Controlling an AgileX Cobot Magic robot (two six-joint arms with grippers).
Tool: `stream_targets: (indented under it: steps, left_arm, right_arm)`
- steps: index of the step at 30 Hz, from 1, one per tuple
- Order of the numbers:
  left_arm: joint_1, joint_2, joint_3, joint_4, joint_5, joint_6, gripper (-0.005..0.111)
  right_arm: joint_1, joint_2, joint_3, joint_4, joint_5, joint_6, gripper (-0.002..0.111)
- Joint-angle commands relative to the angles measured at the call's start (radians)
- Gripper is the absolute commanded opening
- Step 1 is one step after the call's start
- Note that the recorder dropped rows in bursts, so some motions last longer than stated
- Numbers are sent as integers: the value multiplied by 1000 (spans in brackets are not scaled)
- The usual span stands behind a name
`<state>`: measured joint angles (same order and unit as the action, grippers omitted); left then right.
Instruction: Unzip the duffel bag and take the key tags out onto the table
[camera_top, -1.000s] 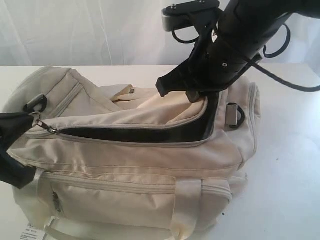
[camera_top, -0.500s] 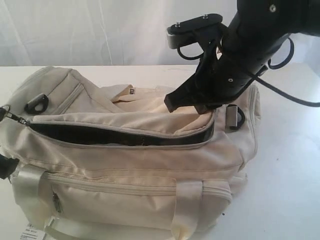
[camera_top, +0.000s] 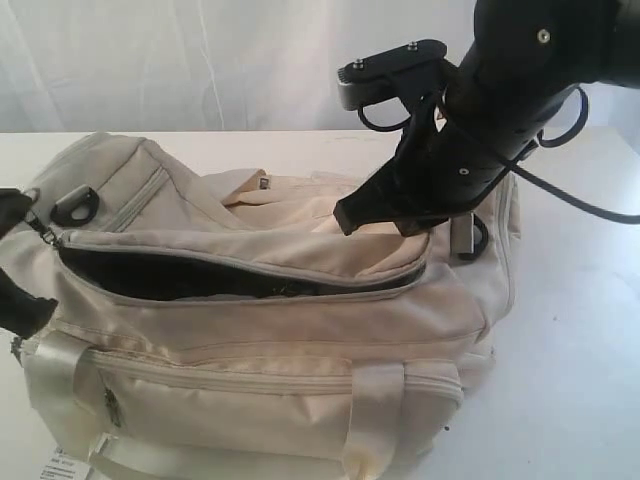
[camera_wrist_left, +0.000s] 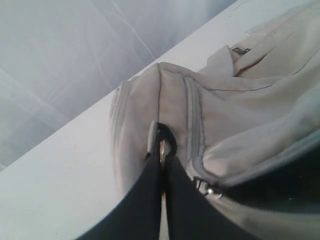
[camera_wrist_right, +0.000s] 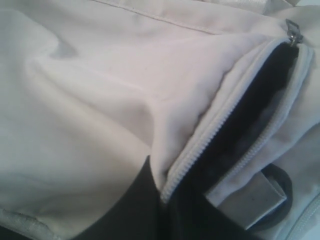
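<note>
Pinching zip pull (camera_top: 40, 231), left claw (camera_wrist_left: 162, 170) shut at duffel bag (camera_top: 250, 330) end; right claw (camera_wrist_right: 164, 197) clamps flap edge (camera_wrist_right: 210, 135).

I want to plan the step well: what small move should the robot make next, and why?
Probably the right gripper should lift the flap it pinches. The zip of the duffel bag is open as far as the end where the left gripper holds the zip pull, yet the gap is narrow and dark and no key tags show.
</note>
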<state>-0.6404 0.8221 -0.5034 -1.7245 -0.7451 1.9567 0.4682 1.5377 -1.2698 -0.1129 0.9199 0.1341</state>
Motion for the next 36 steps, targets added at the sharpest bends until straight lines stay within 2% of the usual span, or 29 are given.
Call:
stream_targets:
  steps: [1, 6, 9, 17, 19, 23, 26, 29, 33, 35, 36]
  left_arm:
    - [60, 59, -9, -20, 202, -10, 0]
    - [194, 115, -9, -20, 446, -108, 0]
    - [283, 140, -9, -20, 532, -160, 0]
    - [451, 200, -11, -20, 863, -328, 0]
    - [505, 227, -26, 135, 993, -482, 0]
    - [624, 285, -156, 802, 1261, -1048, 0]
    - [661, 295, -272, 1081, 1381, -1262, 0]
    - [664, 295, -367, 1167, 1434, -1324, 0]
    - [664, 295, -433, 1170, 1468, -1324, 0]
    - [664, 295, -449, 1183, 1471, -1324, 0]
    - [664, 295, -451, 1189, 1471, -1324, 0]
  right_arm:
    - [-11, -12, 6, -17, 5, -2, 0]
    - [-11, -12, 6, -17, 16, -2, 0]
    - [-11, -12, 6, -17, 16, -2, 0]
    - [-11, -12, 6, -17, 13, -4, 0]
    - [-11, -12, 6, -17, 13, -6, 0]
    - [-11, -12, 6, -17, 5, -6, 0]
    - [-11, -12, 6, -17, -7, -6, 0]
    - [-11, -12, 6, -15, -10, -6, 0]
    - [-11, -12, 6, -12, -10, -6, 1]
    - [-11, -12, 4, 7, -1, -38, 6]
    - [-11, -12, 4, 60, 1, -86, 17]
